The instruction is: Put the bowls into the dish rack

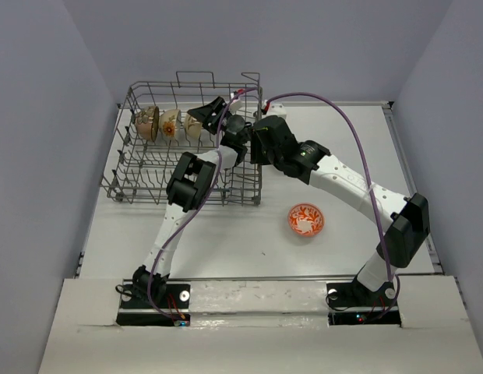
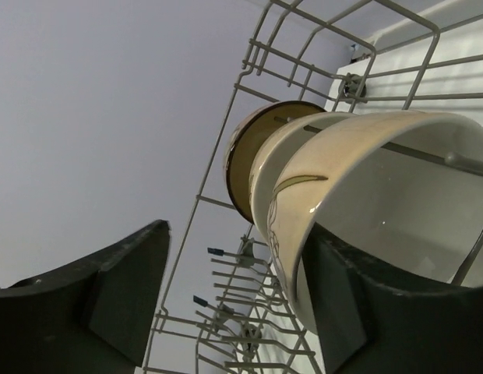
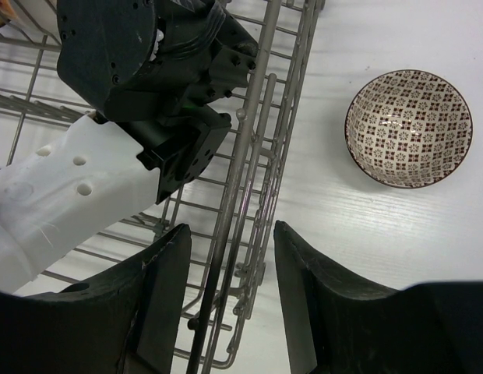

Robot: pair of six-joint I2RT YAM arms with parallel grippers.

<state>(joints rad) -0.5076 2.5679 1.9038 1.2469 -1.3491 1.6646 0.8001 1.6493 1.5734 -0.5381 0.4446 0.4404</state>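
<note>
The dish rack (image 1: 140, 167) stands at the back left. Three bowls stand on edge in its back row: a brown one (image 2: 253, 152), a white one (image 2: 282, 160) and another white one (image 2: 382, 195). My left gripper (image 2: 237, 261) is open beside the nearest white bowl, whose rim rests by the right finger (image 2: 358, 312). In the top view the left gripper (image 1: 213, 115) is at that row's right end. The right gripper (image 3: 230, 304) is open, astride the rack's right wall (image 3: 249, 156), holding nothing. A grey-patterned bowl (image 3: 408, 128) and an orange-red bowl (image 1: 306, 220) lie on the table.
The left arm's black wrist and white link (image 3: 109, 156) lie inside the rack, close to my right gripper. Purple cables (image 1: 358, 148) loop over the right arm. Grey walls enclose the white table (image 1: 226, 249) on three sides.
</note>
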